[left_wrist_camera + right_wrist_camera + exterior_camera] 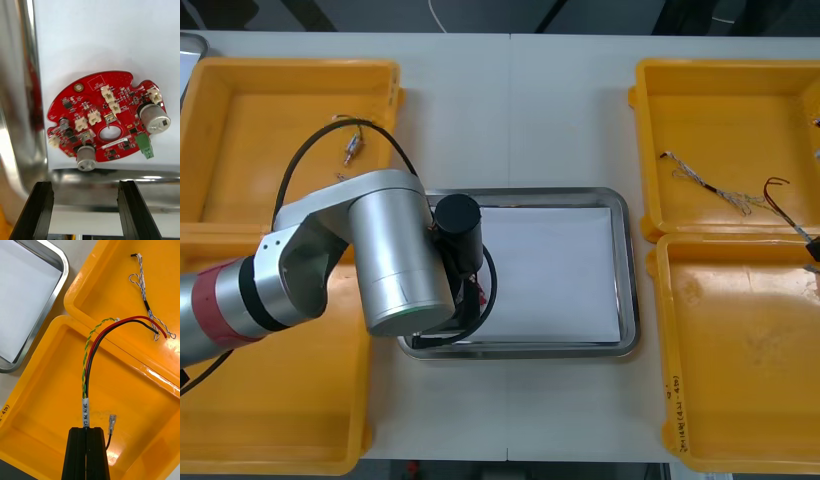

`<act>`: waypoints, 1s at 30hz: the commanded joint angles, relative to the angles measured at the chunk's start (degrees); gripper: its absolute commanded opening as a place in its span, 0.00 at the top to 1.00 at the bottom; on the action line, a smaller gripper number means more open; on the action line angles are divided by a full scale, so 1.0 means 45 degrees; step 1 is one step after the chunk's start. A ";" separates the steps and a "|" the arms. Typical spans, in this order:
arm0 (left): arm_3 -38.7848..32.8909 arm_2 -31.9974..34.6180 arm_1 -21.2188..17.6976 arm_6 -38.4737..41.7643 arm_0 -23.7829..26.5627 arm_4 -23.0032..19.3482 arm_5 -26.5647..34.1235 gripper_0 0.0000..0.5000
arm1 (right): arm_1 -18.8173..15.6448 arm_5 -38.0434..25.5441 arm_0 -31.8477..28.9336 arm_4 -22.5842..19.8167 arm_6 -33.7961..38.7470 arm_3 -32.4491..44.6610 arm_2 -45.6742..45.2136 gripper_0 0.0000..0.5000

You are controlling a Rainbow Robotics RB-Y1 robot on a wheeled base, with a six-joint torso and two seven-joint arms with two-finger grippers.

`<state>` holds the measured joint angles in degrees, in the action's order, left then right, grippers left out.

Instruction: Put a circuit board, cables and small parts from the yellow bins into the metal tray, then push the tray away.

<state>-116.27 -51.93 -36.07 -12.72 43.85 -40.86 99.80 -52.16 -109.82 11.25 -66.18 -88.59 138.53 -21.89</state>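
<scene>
Item one: left end effector [85, 184], fingers spread and holding nothing, which I see poised over the near left corner of the metal tray [630, 290]. Item two: round red circuit board [108, 120], lying flat on the tray's white inside, just beyond those fingers. Item three: right end effector [86, 431], clenched on the white-labelled end of a cable bundle [92, 352] of red, black and twisted yellow-green leads, above the near right bin [41, 390]; the free ends reach over the far right bin [108, 281]. Item four: blue and white cable [144, 292], lying in that far bin. Item five: black cable [305, 145], arcing over the far left bin [240, 130]. The tray and bins rest on a light tabletop [510, 100].
</scene>
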 commanded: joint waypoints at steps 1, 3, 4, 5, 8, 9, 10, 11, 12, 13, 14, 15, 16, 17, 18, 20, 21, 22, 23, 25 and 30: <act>-0.1291 0.1949 -0.0422 0.1108 0.0431 -0.0783 0.1181 0.00 | -0.0479 -0.0041 0.0802 0.0059 -0.0040 0.0270 0.0860 1.00; -0.1584 0.2633 -0.0519 0.1089 0.0431 -0.1194 0.1708 0.00 | -0.0479 -0.0041 0.1036 0.0078 -0.0021 0.0270 0.1153 1.00; -0.1760 0.3102 -0.0578 0.1069 0.0431 -0.1467 0.2040 0.00 | -0.0479 -0.0041 0.1192 0.0098 -0.0021 0.0270 0.1387 1.00; -0.1916 0.3590 -0.0656 0.1069 0.0431 -0.1741 0.2266 0.00 | -0.0479 -0.0041 0.1368 0.0117 -0.0021 0.0270 0.1602 1.00; -0.2170 0.4664 -0.0871 0.1030 0.0470 -0.2424 0.2266 0.00 | -0.0479 -0.0041 0.1915 0.0059 -0.0021 0.0270 0.2266 1.00; -0.2190 0.4859 -0.0930 0.1010 0.0490 -0.2541 0.2266 0.00 | -0.0479 -0.0041 0.2032 0.0039 -0.0021 0.0289 0.2403 1.00; -0.2190 0.5230 -0.1027 0.0971 0.0548 -0.2795 0.2266 0.00 | -0.0479 -0.0041 0.2306 0.0039 -0.0021 0.0289 0.2715 1.00; -0.2190 0.5621 -0.1105 0.0932 0.0587 -0.3010 0.2266 0.00 | -0.0479 -0.0041 0.2579 0.0039 -0.0021 0.0289 0.3008 1.00; -0.2190 0.5816 -0.1144 0.0932 0.0607 -0.3108 0.2266 0.00 | -0.0479 -0.0041 0.2696 0.0039 -0.0001 0.0270 0.3184 1.00; -0.2190 0.6168 -0.1222 0.0893 0.0685 -0.3264 0.2266 0.00 | -0.0479 -0.0041 0.2989 0.0078 -0.0001 0.0289 0.3555 1.00; -0.2150 0.6519 -0.1301 0.0854 0.0744 -0.3440 0.2266 0.00 | -0.0479 -0.0041 0.3302 0.0137 -0.0001 0.0289 0.3946 1.00; -0.2111 0.6695 -0.1379 0.0835 0.0783 -0.3537 0.2266 0.00 | -0.0479 -0.0041 0.3458 0.0156 0.0018 0.0289 0.4121 1.00; -0.2014 0.6988 -0.1496 0.0796 0.0880 -0.3772 0.2266 0.00 | -0.0479 -0.0041 0.3751 0.0215 0.0018 0.0270 0.4571 1.00; -0.1857 0.7262 -0.1672 0.0757 0.0959 -0.4006 0.2266 0.00 | -0.0479 -0.0041 0.4044 0.0313 0.0038 0.0289 0.5000 1.00; -0.1779 0.7379 -0.1750 0.0757 0.1017 -0.4084 0.2266 0.00 | -0.0479 -0.0041 0.4181 0.0352 0.0057 0.0289 0.5254 1.00; -0.1330 0.7730 -0.2062 0.0678 0.1252 -0.4377 0.2266 0.00 | -0.0479 -0.0041 0.4727 0.0547 0.0057 0.0289 0.6192 1.00; -0.1213 0.7789 -0.2121 0.0659 0.1310 -0.4416 0.2266 0.00 | -0.0479 -0.0041 0.4825 0.0586 0.0077 0.0270 0.6387 1.00; -0.0920 0.7867 -0.2238 0.0600 0.1427 -0.4416 0.2266 0.00 | -0.0479 -0.0041 0.5040 0.0723 0.0096 0.0270 0.6875 1.00; -0.0647 0.7906 -0.2336 0.0542 0.1564 -0.4416 0.2266 0.00 | -0.0479 -0.0041 0.5274 0.0859 0.0096 0.0289 0.7305 1.00; -0.0178 0.7906 -0.2472 0.0444 0.1779 -0.4358 0.2266 0.00 | -0.0420 -0.0041 0.5528 0.1094 0.0077 0.0289 0.7911 1.00; 0.1346 0.8238 -0.2765 0.0151 0.2345 -0.4201 0.2266 0.00 | 0.0400 -0.0041 0.6075 0.1934 -0.0060 0.0270 0.8926 1.00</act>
<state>-112.84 -17.49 -45.99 -12.72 50.46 -60.10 109.55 -52.04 -109.83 35.67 -59.23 -88.59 138.55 16.30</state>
